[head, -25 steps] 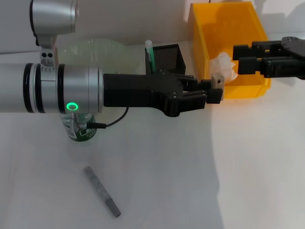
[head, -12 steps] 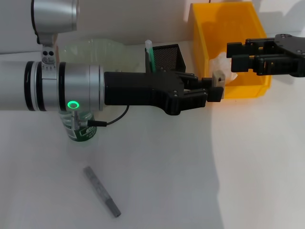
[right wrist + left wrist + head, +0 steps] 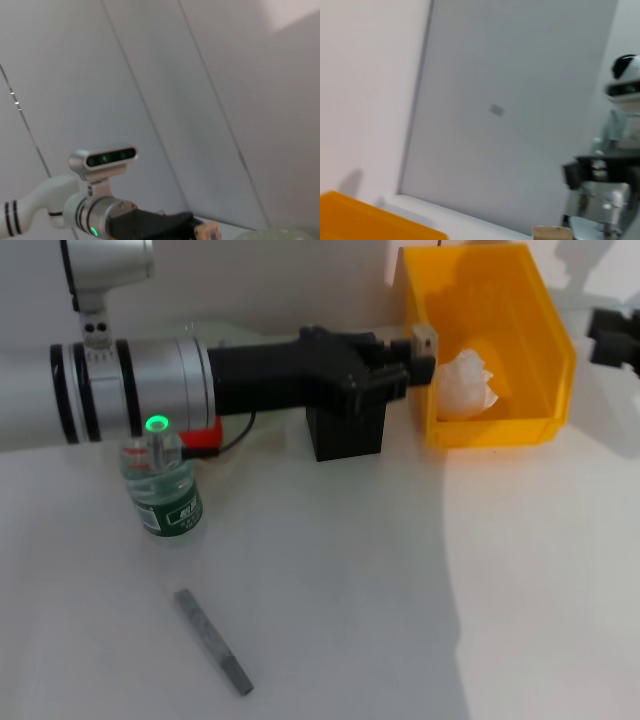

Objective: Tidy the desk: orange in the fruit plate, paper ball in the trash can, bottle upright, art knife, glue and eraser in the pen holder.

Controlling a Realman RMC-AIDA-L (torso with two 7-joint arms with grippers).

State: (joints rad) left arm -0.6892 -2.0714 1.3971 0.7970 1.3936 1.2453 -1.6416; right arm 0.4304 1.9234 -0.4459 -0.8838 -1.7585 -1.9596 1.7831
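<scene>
My left gripper [image 3: 420,352] is shut on the tan eraser [image 3: 426,339]. It hovers just past the black mesh pen holder [image 3: 345,432], beside the left wall of the orange-yellow trash can [image 3: 545,350]. The eraser also shows in the left wrist view [image 3: 552,233] and the right wrist view [image 3: 210,232]. The paper ball [image 3: 468,382] lies inside the trash can. The bottle [image 3: 162,490] stands upright at the left. The grey art knife [image 3: 212,640] lies on the desk at the front. A red-orange patch, the orange [image 3: 203,434], shows under my left arm. The fruit plate is partly hidden. My right gripper [image 3: 615,335] is at the right edge.
My left arm [image 3: 130,390] spans the back of the desk and covers the pen holder's opening and what stands in it. The white desk [image 3: 400,590] runs to the front, with the art knife at its front left.
My left gripper has moved back and slightly left with the eraser, from in front of the trash can to beside the pen holder's top. My right gripper has drawn back to the right edge.
</scene>
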